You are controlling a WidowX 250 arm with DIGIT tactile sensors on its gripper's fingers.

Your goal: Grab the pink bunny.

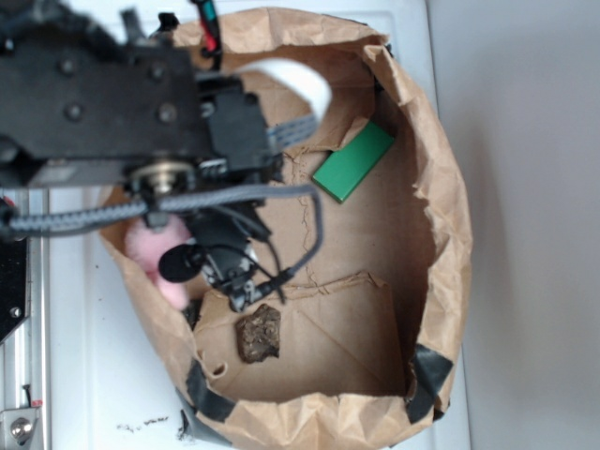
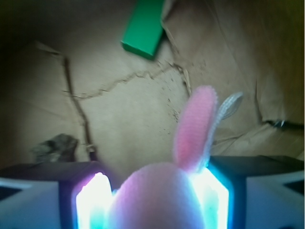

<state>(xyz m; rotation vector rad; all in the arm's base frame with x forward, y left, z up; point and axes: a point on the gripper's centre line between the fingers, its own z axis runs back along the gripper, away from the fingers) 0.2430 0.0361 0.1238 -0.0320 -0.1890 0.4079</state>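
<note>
Ahead of your tool in the wrist view, you see a green block (image 2: 144, 27) lying flat on the creased floor of the brown paper bag (image 1: 441, 216). To the tool's left sits a dark brown lump (image 2: 55, 146).

fluffy plush pink bunny (image 2: 162, 195), creased paper bag (image 1: 441, 234).

A robot lab: metal rail (image 1: 17, 394), white benchtop (image 1: 84, 375), taped paper bag (image 1: 441, 216).
</note>
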